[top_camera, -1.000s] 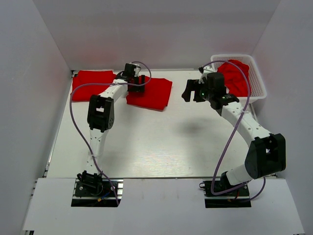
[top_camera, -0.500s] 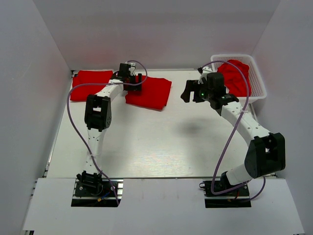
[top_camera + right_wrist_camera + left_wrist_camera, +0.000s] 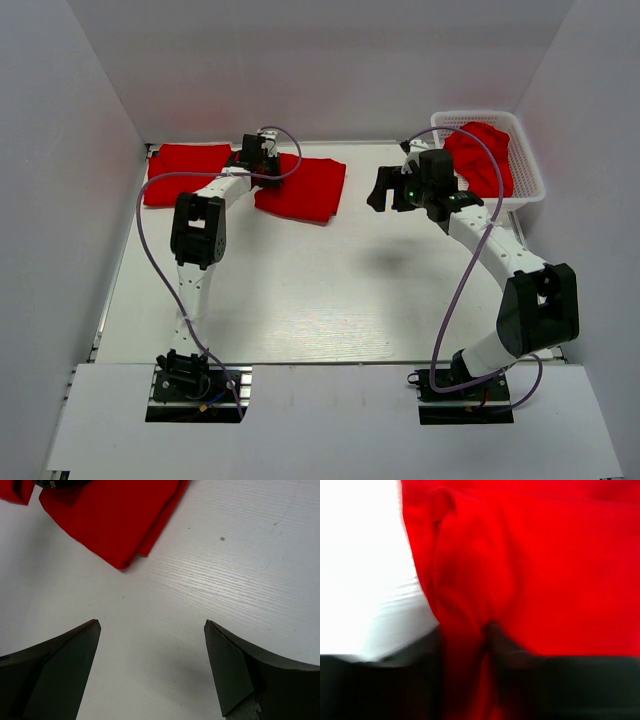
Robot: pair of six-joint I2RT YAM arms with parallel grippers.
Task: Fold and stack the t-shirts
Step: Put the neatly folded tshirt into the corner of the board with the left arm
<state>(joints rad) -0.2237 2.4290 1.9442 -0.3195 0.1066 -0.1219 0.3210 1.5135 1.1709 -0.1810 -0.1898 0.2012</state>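
Two folded red t-shirts lie at the back of the table: one at the far left (image 3: 185, 172), one in the middle (image 3: 305, 188). My left gripper (image 3: 262, 165) sits on the middle shirt's left edge. In the left wrist view, a fold of that t-shirt (image 3: 470, 580) bunches up between the dark fingers, and the left gripper (image 3: 465, 632) is shut on it. My right gripper (image 3: 385, 188) hovers open over bare table to the shirt's right. The right wrist view has the right gripper (image 3: 150, 625) holding nothing and the folded shirt's corner (image 3: 110, 515) ahead.
A white mesh basket (image 3: 532, 172) stands at the back right with another crumpled red t-shirt (image 3: 480, 155) inside. White walls close in the table on the left, back and right. The arm bases sit at the near edge.
The left gripper has shifted slightly left along the middle shirt's edge and closed on the fabric; the shirt has slid a little left. The right gripper stays open, nearly still.
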